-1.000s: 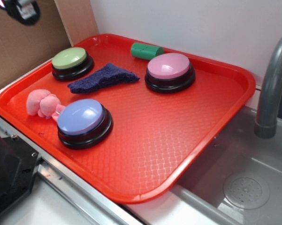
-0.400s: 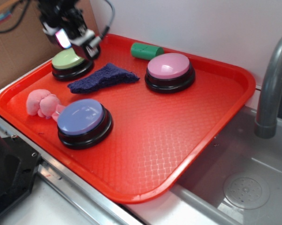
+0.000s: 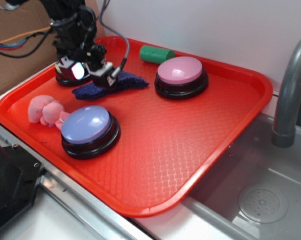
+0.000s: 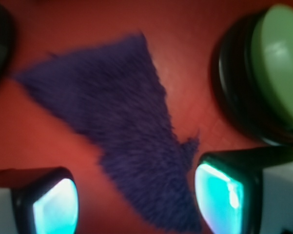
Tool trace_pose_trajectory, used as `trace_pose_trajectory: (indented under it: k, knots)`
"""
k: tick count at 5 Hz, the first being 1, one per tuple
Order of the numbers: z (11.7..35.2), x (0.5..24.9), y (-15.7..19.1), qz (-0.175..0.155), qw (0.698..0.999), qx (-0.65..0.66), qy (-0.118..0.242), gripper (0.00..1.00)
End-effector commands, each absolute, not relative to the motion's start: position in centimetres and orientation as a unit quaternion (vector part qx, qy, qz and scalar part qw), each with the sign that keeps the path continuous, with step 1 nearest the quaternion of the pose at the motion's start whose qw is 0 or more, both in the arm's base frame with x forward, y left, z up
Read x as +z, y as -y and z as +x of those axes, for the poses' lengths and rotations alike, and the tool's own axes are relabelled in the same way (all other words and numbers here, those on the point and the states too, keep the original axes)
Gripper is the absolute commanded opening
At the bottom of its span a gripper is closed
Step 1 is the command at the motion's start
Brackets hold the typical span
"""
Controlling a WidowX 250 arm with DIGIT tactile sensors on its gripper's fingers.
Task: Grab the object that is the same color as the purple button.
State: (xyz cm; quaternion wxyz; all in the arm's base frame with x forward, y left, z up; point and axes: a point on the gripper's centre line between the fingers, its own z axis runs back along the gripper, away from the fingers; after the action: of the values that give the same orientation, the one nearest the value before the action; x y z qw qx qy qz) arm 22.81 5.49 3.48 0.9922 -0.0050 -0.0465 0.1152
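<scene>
On the textured red plastic tray (image 3: 190,135) beside a grey sink basin (image 3: 263,200), the dark purple knitted cloth (image 4: 117,126) lies flat between the green-domed button (image 4: 268,73) and pink-domed button (image 3: 86,125); the black gripper (image 3: 92,72) hovers above it, fingers (image 4: 219,192) spread apart.

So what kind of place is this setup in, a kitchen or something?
Probably a toy or mock kitchen counter: a grey faucet curves over a sink basin with a drain, right beside the red tray. The cardboard backdrop suggests a staged lab setup rather than a real home.
</scene>
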Motion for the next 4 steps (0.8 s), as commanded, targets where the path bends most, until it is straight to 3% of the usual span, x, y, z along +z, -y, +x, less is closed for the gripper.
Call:
trace_pose_trajectory:
  k: [1, 2, 4]
  knots:
    - [23.66, 2.17, -5.94, 0.011, 0.993, 0.104, 0.049, 0.95]
    - [23.45, 2.51, -5.64, 0.009, 0.996, 0.073, 0.053, 0.00]
    - [23.60, 2.95, -5.23, 0.011, 0.996, 0.072, 0.057, 0.00]
